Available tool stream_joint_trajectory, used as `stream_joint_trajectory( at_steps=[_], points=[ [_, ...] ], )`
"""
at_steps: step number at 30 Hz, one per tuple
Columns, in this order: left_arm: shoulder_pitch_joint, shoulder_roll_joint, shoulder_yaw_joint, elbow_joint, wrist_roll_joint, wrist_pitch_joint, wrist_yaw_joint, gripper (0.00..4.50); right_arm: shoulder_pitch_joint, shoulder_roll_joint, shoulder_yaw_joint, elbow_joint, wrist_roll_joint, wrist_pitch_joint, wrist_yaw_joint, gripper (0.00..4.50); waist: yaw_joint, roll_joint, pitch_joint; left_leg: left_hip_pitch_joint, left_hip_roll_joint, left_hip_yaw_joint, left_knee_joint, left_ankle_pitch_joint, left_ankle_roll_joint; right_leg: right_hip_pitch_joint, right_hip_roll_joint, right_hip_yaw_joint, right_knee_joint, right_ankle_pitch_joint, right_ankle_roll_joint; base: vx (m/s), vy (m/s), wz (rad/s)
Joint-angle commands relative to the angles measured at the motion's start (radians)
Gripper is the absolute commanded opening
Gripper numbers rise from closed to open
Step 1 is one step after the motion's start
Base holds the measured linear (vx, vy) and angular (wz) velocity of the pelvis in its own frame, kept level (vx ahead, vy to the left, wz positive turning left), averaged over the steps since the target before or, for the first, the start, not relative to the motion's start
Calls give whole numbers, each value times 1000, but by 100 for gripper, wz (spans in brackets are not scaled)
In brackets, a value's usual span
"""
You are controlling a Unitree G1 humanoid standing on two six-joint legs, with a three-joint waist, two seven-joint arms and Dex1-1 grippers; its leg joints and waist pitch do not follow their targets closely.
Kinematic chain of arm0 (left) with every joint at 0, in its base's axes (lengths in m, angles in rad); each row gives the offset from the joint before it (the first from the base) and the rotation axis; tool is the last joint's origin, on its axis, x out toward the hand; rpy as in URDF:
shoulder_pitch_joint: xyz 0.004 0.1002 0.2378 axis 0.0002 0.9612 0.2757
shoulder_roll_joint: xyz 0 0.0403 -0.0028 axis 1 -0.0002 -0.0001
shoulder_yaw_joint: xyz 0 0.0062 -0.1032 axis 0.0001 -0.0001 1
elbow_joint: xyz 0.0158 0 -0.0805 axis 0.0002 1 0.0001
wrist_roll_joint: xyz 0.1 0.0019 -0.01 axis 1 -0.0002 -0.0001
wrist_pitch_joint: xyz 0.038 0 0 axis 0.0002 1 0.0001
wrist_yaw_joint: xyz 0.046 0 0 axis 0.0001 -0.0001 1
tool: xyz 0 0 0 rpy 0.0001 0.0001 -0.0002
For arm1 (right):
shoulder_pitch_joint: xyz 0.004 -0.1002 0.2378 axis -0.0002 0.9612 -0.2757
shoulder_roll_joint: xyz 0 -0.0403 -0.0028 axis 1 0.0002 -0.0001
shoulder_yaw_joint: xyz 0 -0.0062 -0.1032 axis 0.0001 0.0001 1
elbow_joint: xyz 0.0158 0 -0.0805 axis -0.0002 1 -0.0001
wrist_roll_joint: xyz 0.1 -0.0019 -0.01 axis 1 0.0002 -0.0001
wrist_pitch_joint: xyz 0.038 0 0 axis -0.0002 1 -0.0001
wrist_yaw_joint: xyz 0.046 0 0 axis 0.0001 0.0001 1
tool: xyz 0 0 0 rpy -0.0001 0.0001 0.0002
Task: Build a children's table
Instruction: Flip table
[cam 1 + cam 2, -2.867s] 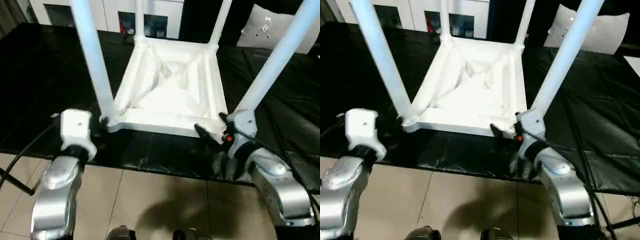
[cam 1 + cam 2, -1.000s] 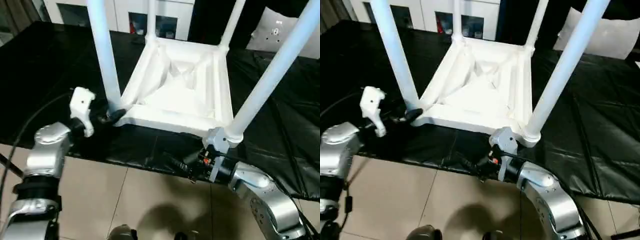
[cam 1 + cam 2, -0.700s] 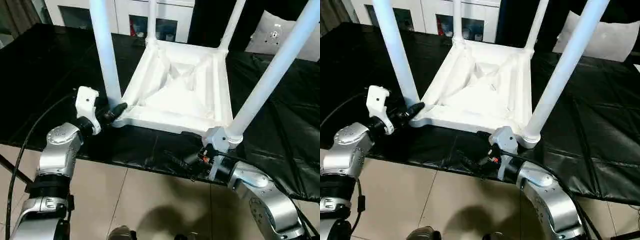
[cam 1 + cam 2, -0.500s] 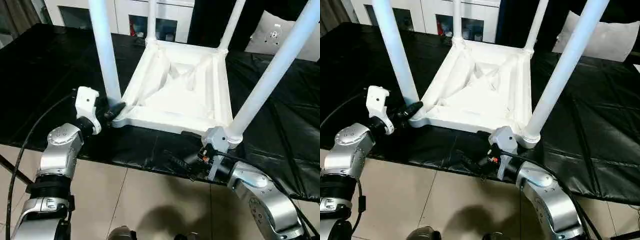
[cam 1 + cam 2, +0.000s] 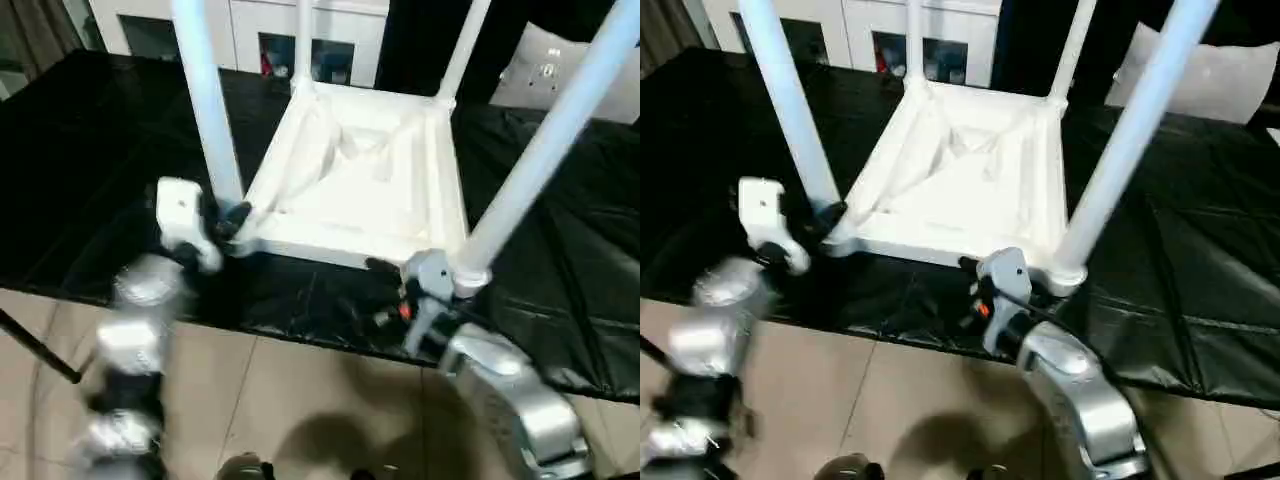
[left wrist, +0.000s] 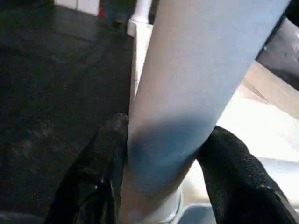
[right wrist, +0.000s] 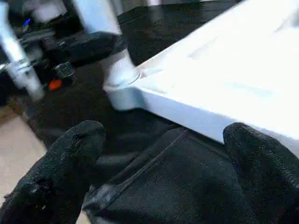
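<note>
Work table (image 5: 80, 180) with black cover takes up most of the scene, tiled floor (image 5: 290, 400) at its near edge. Children's table (image 5: 355, 185) lies upside down on the cover near that edge, ribbed underside up, all four tube legs standing in the corner sockets. Near-left leg (image 5: 205, 110) and near-right leg (image 5: 545, 150) rise past the top of the head views; the two far legs stand behind them. White rounded panel (image 5: 545, 65) sits far right, well apart from the children's table.

Left gripper (image 5: 232, 215) is at the base of the near-left leg, just above the socket. Left wrist view shows one black finger on each side of the tube, both touching it, so the claw is roughly half closed and clamped on that leg (image 6: 187, 93).

Right gripper (image 5: 968, 268) is at the near edge of the top, just beside the near-right socket. Right wrist view shows its fingers (image 7: 70, 149) spread wide apart, nothing between them but black cover, with the top's rim (image 7: 196, 109) ahead. Holding nothing.
</note>
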Motion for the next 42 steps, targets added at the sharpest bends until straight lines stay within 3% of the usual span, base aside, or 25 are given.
stream_joint_trajectory(
  at_steps=[1,4,6,7,9,12,13,14,16,18,19,23,27,32,42],
  points=[
    [17,-85,58,-46,-188,66,57,202,16,8,-37,-6,14,14,-40,450,-8,-7,-57,1,91,-34,-88,-136,52,47,-120,80,-82,-226,-200,0,0,0],
    [40,-174,78,-128,-232,114,143,202,14,29,-51,0,0,18,-83,450,-12,-8,-52,-2,89,-34,-87,-137,53,42,-116,78,-90,-292,-171,0,0,0],
    [49,-222,96,-165,-238,136,191,202,10,40,-68,5,-5,24,-103,450,-18,-9,-55,-5,87,-36,-88,-129,55,44,-113,77,-86,-277,-164,0,0,0],
    [67,-249,90,-195,-245,165,203,202,-4,66,-121,24,13,23,-147,450,-30,-9,-54,-7,85,-36,-90,-140,56,44,-111,76,-91,-293,-146,0,0,0],
    [79,-257,79,-212,-245,189,202,202,-18,83,-156,40,29,12,-174,450,-37,-9,-55,-5,84,-36,-90,-133,53,42,-108,75,-93,-288,-139,0,0,0],
    [90,-257,60,-230,-248,215,197,202,-45,104,-195,65,62,-7,-195,450,-41,-5,-60,-5,88,-36,-88,-87,65,42,-104,75,-83,-191,-151,0,0,0],
    [96,-261,54,-243,-267,237,199,202,-89,134,-241,111,112,-51,-201,450,-40,0,-66,-4,87,-35,-84,-68,71,43,-107,75,-77,-148,-165,0,0,0],
    [98,-258,51,-247,-280,245,205,202,-99,141,-250,122,123,-61,-200,450,-41,-2,-66,-6,87,-35,-84,-59,77,44,-107,75,-76,-131,-171,0,0,0],
    [98,-250,41,-254,-322,272,221,202,-150,169,-285,186,171,-94,-185,450,-37,-2,-75,-11,82,-31,-75,5,105,46,-105,74,-64,-38,-195,0,0,0],
    [96,-251,43,-255,-335,280,224,202,-162,178,-294,203,179,-99,-182,450,-35,1,-75,-11,82,-30,-73,31,129,44,-102,72,-59,6,-212,0,0,0],
    [95,-257,39,-267,-356,310,216,202,-216,213,-339,276,219,-116,-174,450,-35,3,-77,-11,85,-31,-72,30,138,45,-105,71,-55,9,-224,0,0,0],
    [101,-264,23,-280,-361,347,194,202,-310,254,-396,398,295,-151,-129,450,-30,6,-73,-9,87,-26,-74,-9,131,40,-104,70,-63,-53,-226,0,0,0],
    [109,-268,10,-295,-381,380,187,202,-394,264,-418,521,308,-193,-125,450,-25,9,-80,-5,90,-28,-73,37,128,41,-104,68,-50,9,-235,0,0,0],
    [128,-254,-21,-321,-409,421,185,202,-511,274,-452,698,308,-268,-80,450,-18,5,-80,-7,86,-20,-70,27,128,43,-108,69,-50,6,-248,0,0,0],
    [138,-249,-22,-338,-415,459,184,202,-635,272,-511,875,337,-409,-54,355,-11,5,-81,-8,87,-17,-67,51,152,41,-107,67,-47,1,-242,0,0,0]
  ],
)
